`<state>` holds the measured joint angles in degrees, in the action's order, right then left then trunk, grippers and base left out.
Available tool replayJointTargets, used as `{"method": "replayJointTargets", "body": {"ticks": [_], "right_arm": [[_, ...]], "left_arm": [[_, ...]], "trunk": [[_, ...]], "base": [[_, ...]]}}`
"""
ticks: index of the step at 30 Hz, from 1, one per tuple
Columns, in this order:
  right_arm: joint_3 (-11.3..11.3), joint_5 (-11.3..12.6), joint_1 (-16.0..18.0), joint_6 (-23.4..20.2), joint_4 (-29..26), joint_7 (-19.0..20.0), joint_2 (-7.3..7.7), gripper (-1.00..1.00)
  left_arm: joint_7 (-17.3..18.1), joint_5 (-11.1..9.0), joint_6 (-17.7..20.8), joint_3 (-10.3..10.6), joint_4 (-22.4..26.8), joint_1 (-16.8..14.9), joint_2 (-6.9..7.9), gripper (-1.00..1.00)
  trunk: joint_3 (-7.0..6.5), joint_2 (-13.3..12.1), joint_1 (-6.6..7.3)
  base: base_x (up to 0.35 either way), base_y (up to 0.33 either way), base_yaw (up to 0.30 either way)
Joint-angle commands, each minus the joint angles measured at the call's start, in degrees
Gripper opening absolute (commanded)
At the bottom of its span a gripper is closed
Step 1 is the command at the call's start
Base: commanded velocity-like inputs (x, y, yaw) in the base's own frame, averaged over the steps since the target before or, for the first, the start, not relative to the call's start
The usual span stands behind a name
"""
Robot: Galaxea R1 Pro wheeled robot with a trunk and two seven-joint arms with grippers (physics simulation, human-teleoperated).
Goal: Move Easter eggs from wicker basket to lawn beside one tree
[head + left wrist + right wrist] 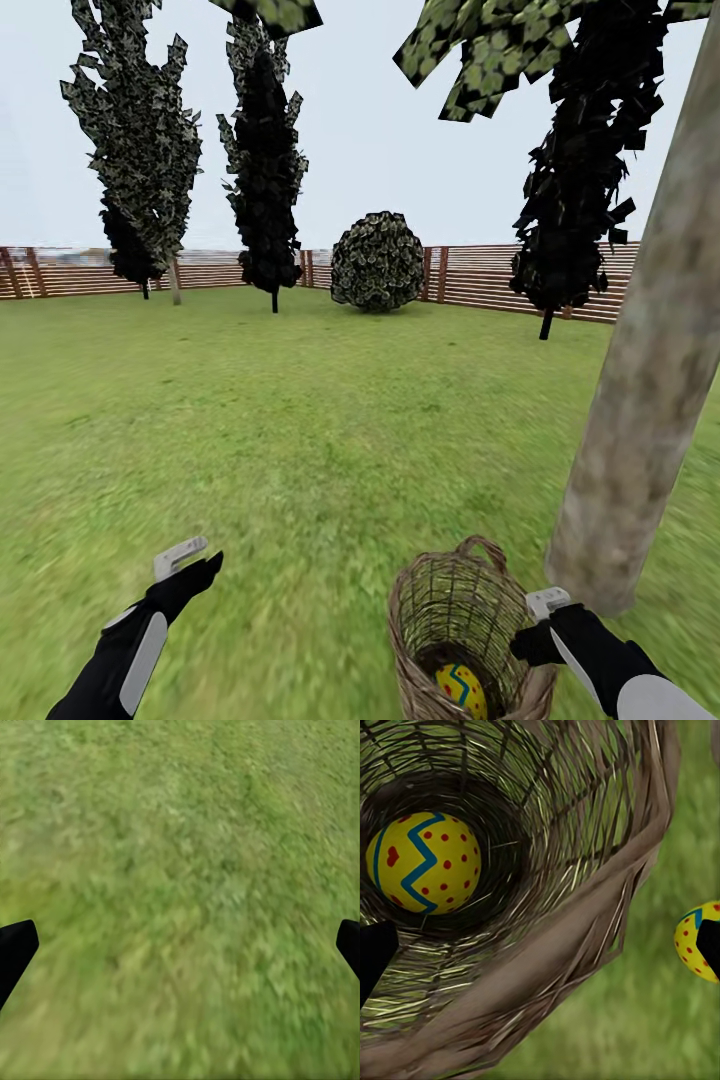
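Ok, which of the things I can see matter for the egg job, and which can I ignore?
Matters: basket; egg inside it; egg on the grass beside the basket; grey trunk; lawn; right tool at the rim.

Ignore: dark narrow trees; round bush; fence.

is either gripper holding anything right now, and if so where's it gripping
The right gripper straddles the basket rim, jaws open in the wrist view; a grip cannot be told. The left gripper is open over the lawn, holding nothing.

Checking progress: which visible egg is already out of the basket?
The Easter egg lying on the lawn outside the wicker basket; the other sits inside.
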<state>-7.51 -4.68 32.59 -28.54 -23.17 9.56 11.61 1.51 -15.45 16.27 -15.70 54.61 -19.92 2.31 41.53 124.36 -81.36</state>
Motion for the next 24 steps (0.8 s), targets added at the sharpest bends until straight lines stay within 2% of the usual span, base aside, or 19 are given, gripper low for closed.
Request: {"method": "replayJointTargets", "body": {"ticks": [1, 5, 16, 24], "right_arm": [[-0.14, -0.51, 0.02, -0.29, -0.12, 0.37, 0.02, 1.0], [-0.14, -0.51, 0.02, -0.29, -0.12, 0.37, -0.01, 1.0], [-0.14, -0.51, 0.02, -0.29, -0.12, 0.37, 0.07, 1.0], [-0.14, -0.51, 0.02, -0.29, -0.12, 0.37, 0.17, 1.0]], "left_arm": [[0.16, -0.41, 0.36, -0.12, 0.1, -0.03, -0.02, 1.0], [0.16, -0.24, 0.34, 0.05, -1.15, -0.03, -0.02, 1.0], [0.16, -0.27, 0.34, 0.15, -3.28, -0.03, -0.02, 1.0], [0.16, -0.53, 0.31, 0.02, -3.35, -0.03, -0.03, 1.0]], "trunk": [[0.06, 0.03, 0.01], [0.06, 0.03, 0.01], [0.06, 0.03, 0.01], [0.06, 0.03, 0.01]], "base": [[0.002, 0.001, 0.0], [0.001, 0.148, 0.0], [0.0, 0.309, 0.0], [0.045, 0.089, 0.0]]}}
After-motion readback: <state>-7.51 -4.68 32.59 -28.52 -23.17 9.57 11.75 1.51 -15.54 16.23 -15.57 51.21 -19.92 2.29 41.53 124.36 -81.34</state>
